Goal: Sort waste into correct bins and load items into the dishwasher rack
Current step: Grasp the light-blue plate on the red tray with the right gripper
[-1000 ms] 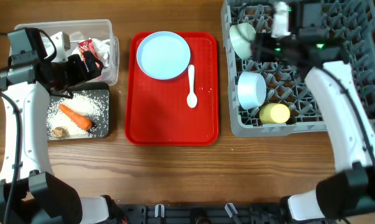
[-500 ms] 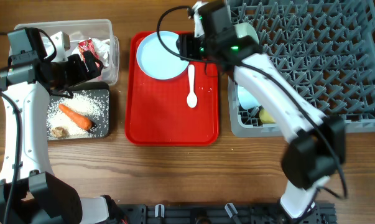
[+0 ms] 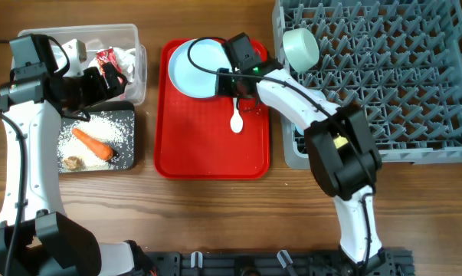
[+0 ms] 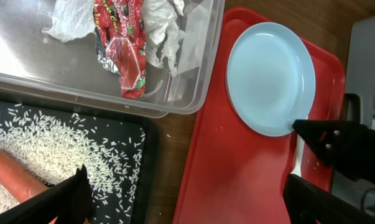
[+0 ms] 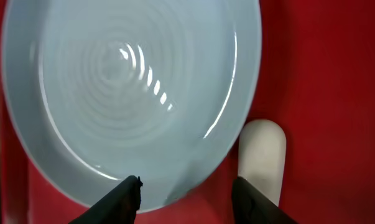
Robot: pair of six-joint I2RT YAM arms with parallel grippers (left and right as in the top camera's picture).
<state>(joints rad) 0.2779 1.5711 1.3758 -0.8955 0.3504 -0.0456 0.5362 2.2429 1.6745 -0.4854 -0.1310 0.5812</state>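
Here, the right gripper (image 5: 186, 196), fingers spread, hangs over the pale blue plate (image 3: 194, 69) at the far end of the red tray (image 3: 208, 149); a shallow rim pinch could slip or snag the white spoon (image 3: 236, 121).

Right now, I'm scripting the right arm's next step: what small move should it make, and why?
Probably lower and close on the plate rim: the open right gripper straddles that rim, with the spoon handle just beside one finger.
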